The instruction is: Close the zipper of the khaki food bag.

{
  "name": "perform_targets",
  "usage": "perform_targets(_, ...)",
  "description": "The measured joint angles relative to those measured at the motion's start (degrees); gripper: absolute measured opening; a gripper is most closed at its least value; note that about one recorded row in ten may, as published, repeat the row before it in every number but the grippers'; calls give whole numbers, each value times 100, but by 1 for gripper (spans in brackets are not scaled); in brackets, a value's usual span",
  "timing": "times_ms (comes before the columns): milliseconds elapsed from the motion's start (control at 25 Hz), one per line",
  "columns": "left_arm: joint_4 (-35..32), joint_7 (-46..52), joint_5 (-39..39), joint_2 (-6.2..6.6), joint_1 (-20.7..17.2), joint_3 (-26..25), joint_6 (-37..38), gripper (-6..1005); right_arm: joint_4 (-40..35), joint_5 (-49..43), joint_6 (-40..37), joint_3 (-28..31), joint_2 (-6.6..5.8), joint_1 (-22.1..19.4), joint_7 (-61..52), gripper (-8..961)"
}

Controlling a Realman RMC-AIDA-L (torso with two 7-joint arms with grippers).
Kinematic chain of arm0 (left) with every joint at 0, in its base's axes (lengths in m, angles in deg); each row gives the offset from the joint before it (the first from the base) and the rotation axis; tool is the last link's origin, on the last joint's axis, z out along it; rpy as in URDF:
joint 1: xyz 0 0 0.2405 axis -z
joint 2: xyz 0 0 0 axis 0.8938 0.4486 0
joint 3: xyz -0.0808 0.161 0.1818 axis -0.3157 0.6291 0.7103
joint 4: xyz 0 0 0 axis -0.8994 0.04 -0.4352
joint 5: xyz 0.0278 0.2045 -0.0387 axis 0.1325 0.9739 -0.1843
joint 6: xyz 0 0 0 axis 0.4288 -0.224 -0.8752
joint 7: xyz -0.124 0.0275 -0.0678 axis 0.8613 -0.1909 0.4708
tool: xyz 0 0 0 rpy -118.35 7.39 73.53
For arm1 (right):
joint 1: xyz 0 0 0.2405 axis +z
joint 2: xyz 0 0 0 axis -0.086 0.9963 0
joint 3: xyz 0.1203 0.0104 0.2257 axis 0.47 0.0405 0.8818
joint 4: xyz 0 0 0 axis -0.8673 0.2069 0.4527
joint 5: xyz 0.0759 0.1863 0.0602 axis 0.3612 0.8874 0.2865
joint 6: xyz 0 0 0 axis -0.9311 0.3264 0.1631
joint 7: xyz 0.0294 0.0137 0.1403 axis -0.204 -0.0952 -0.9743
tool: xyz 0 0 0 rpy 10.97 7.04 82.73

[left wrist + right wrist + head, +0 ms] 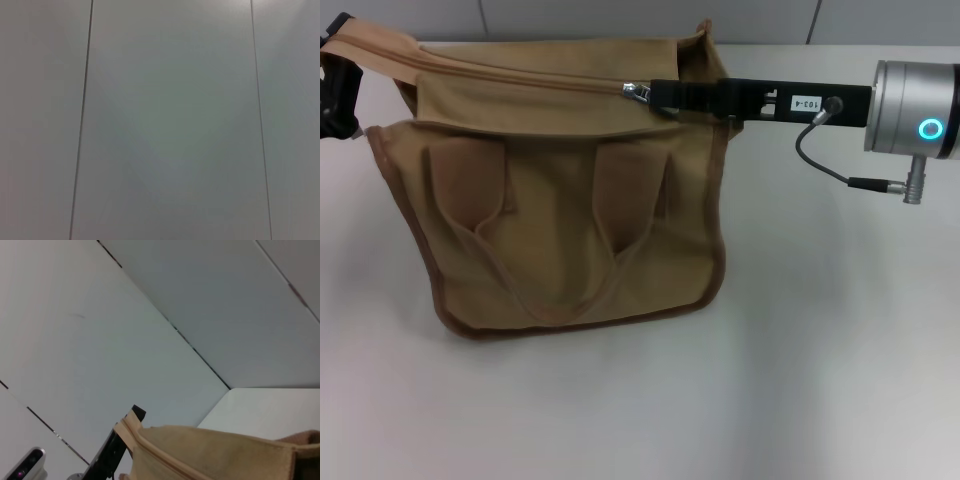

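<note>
The khaki food bag [570, 210] stands on the white table, front pocket and one looped handle facing me. The zipper [520, 72] runs along its top flap, and its silver slider [638, 92] sits towards the bag's right end. My right gripper [656, 95] reaches in from the right, with its black fingers shut on the slider's pull tab. My left gripper [340, 85] is at the bag's top left corner, shut on the bag's end. It also shows in the right wrist view [116, 444], against the bag's edge [210, 450]. The left wrist view shows only wall.
The white table [800, 380] stretches in front of and to the right of the bag. A grey panelled wall [170, 120] stands behind the table. A cable [820, 160] hangs under my right wrist.
</note>
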Motion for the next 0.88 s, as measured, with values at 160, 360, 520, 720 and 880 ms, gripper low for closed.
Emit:
perform_targets(160, 7, 0, -4, -10, 42, 0, -30, 21, 0, -3, 0, 9, -17, -63, 17, 4)
perform_targets(360, 11, 1, -6, -10, 91, 0, -142, 21, 11, -6, -92, 159, -25, -139, 81, 4)
perform_targets(520, 17, 1, -6, -10, 128, 5, -205, 22, 28, -12, -159, 248, -30, -176, 119, 3)
perform_targets(720, 19, 1, -6, -9, 172, 3, -234, 22, 49, -13, -320, 414, -33, -256, 138, 3)
perform_targets(880, 18, 1, -6, -10, 251, 19, -383, 22, 32, -13, -388, 476, -33, -396, 140, 2)
